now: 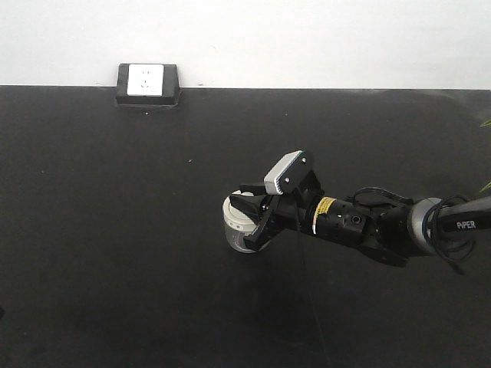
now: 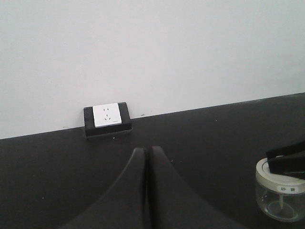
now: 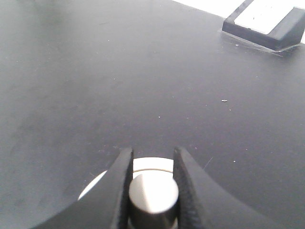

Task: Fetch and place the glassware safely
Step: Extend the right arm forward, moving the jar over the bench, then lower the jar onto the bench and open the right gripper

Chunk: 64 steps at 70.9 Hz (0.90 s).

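Note:
The glassware point(image 1: 238, 228) is a small clear jar with a cream-white lid, near the middle of the black tabletop point(image 1: 115, 230). My right gripper point(image 1: 252, 216) reaches in from the right and is shut on the lid's raised knob point(image 3: 153, 193), one finger on each side. The lid's rim point(image 3: 151, 164) shows between the fingertips of the right gripper point(image 3: 152, 153). The left wrist view has the jar point(image 2: 281, 195) at its right edge, with the dark right fingers point(image 2: 286, 161) on top. My left gripper point(image 2: 145, 151) is shut on nothing, well left of the jar.
A white wall socket in a black housing point(image 1: 147, 83) sits at the table's back edge against the white wall, also visible as the socket point(image 2: 107, 117) and the socket point(image 3: 269, 19). The right arm and its cables point(image 1: 399, 226) stretch across the table's right side.

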Available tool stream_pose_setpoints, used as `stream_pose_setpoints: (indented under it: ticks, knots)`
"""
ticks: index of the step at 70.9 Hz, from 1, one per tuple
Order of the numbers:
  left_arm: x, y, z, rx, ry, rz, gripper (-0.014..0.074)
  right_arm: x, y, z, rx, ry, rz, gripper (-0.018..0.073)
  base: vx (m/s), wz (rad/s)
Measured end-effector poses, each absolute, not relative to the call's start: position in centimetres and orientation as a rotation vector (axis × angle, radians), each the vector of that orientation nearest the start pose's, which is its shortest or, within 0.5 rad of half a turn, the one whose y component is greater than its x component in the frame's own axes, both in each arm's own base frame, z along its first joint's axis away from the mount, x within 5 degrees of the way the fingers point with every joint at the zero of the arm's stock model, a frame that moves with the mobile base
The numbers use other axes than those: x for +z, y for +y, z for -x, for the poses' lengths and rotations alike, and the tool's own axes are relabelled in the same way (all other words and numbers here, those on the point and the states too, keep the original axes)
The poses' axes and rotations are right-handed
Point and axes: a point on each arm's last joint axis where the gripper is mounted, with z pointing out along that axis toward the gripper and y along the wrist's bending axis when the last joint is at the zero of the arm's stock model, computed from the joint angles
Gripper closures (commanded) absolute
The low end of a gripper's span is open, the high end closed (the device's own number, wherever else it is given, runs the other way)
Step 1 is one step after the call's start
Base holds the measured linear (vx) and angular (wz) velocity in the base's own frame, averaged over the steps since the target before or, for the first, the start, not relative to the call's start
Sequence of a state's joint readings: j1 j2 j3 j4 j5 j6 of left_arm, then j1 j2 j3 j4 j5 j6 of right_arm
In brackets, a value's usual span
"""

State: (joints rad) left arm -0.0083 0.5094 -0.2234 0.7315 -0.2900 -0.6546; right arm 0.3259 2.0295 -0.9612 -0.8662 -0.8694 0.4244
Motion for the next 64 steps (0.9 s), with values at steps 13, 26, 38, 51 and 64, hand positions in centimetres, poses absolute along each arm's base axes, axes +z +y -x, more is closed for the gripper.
stream_pose_setpoints:
  ticks: [13, 26, 38, 51, 64]
  knots:
    - [26.81, -1.83, -11.16, -0.111, 1.539, -0.201, 0.0603, 13.91, 17.42, -35.01, 0.656, 1.655, 0.906, 0.0065, 0.0, 0.0]
    - [26.81, -1.83, -11.16, -0.111, 1.539, -0.201, 0.0603, 13.91, 17.42, -35.01, 0.656, 1.655, 0.906, -0.01, 0.0, 0.0]
    - [26.81, -1.83, -11.16, -0.111, 1.539, -0.201, 0.0603, 13.92, 17.42, -35.02, 0.657, 1.654, 0.905, -0.01, 0.0, 0.0]
    - [26.81, -1.83, -11.16, -0.111, 1.539, -0.201, 0.0603, 13.96, 17.38, -35.1, 0.661, 1.661, 0.882, -0.0066, 0.0, 0.0]
    - [26.81, -1.83, -11.16, -0.111, 1.539, -0.201, 0.0603, 14.41, 17.33, -35.02, 0.669, 1.66, 0.864, -0.0027, 0.0, 0.0]
